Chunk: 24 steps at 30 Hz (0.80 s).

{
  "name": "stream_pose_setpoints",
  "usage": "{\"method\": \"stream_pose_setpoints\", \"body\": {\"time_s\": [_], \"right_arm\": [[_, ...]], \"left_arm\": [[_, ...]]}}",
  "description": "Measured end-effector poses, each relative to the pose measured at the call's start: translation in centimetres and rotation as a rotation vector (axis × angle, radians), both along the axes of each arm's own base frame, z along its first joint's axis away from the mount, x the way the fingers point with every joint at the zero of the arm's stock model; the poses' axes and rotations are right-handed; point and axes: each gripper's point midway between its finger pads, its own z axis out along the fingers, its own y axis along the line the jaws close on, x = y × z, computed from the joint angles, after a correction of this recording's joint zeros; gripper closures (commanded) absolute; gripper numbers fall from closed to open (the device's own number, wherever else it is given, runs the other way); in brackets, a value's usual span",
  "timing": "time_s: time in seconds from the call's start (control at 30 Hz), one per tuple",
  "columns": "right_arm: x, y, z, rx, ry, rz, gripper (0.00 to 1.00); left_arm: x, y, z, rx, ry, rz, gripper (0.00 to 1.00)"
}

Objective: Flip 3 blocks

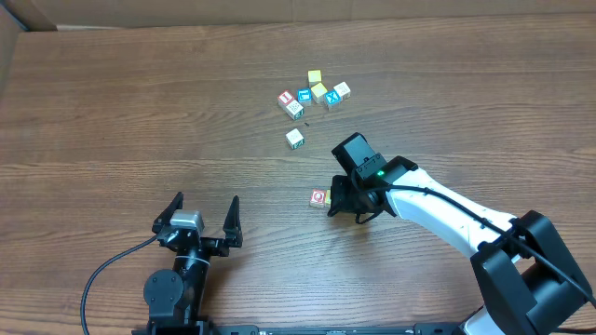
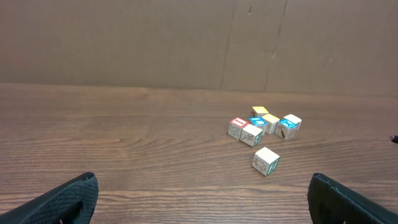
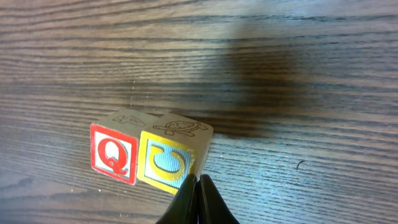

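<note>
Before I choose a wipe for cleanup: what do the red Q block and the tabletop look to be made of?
Red Q block: apparently wood. A side face is bare pale tan with faint grey print, and the letter face looks painted in glossy red and white.
Table: dark brown woodgrain with a slight sheen. It could be real wood or a printed laminate; the look leaves that open.

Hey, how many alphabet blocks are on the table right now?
10. Seven in the far cluster, a lone block just nearer, and a red Q block touching a yellow U block by the right fingers. More may hide in the cluster.
</note>
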Motion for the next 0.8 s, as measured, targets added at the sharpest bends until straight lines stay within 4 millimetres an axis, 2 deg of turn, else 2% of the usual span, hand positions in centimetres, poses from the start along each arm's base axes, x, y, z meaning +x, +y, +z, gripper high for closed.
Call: {"method": "stream_pose_setpoints", "body": {"time_s": [0.8], "right_arm": [[-0.7,-0.24,-0.15,-0.012,0.014,0.072,0.96]], "left_arm": [[0.0,0.0,0.0,0.0,0.0,0.0,0.0]]}}
